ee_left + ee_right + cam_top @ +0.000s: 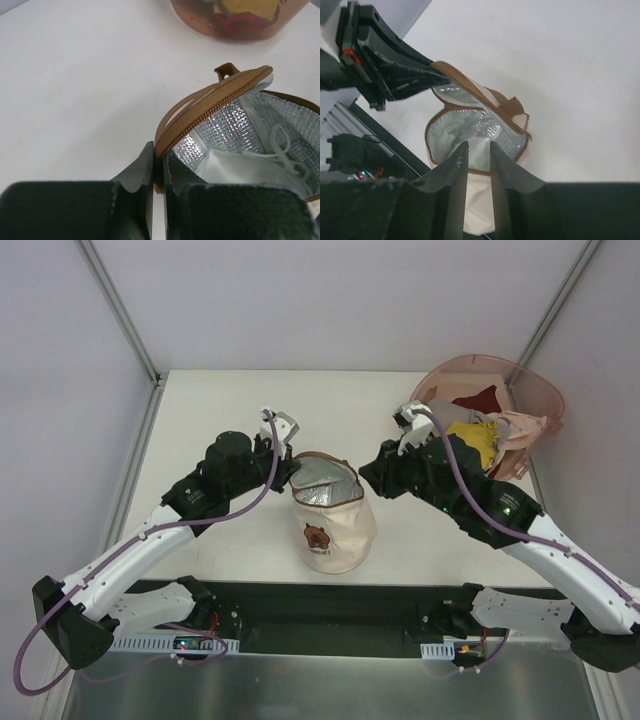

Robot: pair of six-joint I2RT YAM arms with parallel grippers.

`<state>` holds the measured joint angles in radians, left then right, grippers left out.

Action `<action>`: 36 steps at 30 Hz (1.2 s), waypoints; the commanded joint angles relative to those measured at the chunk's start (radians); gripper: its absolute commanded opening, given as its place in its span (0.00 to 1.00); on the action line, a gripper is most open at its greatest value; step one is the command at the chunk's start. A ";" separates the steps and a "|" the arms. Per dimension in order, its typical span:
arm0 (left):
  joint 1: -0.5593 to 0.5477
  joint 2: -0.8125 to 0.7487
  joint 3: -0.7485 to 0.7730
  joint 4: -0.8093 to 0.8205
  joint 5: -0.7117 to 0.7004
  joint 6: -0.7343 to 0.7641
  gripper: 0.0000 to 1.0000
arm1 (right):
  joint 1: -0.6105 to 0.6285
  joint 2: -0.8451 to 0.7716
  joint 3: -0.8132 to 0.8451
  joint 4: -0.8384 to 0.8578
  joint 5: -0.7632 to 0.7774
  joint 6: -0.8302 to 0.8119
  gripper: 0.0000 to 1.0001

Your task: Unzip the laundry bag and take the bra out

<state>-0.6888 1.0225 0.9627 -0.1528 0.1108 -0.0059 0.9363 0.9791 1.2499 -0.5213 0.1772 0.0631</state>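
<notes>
The cream laundry bag (pixel 332 525) lies at the table's middle, unzipped, with its silver lining showing. My left gripper (pixel 289 466) is shut on the bag's brown zipper trim (pixel 210 102) and holds the flap up; in the left wrist view the gripper (pixel 159 161) pinches that edge. The whitish bra (pixel 245 170) with thin white straps (pixel 285 150) lies inside the bag. My right gripper (pixel 370 476) hovers at the bag's right rim. In the right wrist view it (pixel 479 150) is narrowly open and empty above the opening of the bag (pixel 455 125).
A pink translucent basket (pixel 535 390) stands at the back right, holding a yellow garment (pixel 475 435) and a dark red cloth (pixel 486 398). Its lower part also shows in the left wrist view (pixel 200 25). The table's metal frame runs along the near edge.
</notes>
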 commanded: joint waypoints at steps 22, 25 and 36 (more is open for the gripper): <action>-0.055 -0.027 -0.119 0.212 -0.155 -0.200 0.00 | 0.087 0.447 -0.159 0.083 -0.107 0.251 0.56; -0.057 -0.025 -0.143 0.234 -0.137 -0.227 0.00 | 0.093 0.519 -0.165 0.061 -0.062 0.239 0.56; -0.072 -0.062 -0.261 0.286 -0.158 -0.278 0.00 | 0.139 0.763 -0.211 0.248 -0.106 0.279 0.57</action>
<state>-0.7403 1.0100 0.7094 -0.0296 -0.0608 -0.2321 1.0409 1.6688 1.0855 -0.3588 0.1589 0.3328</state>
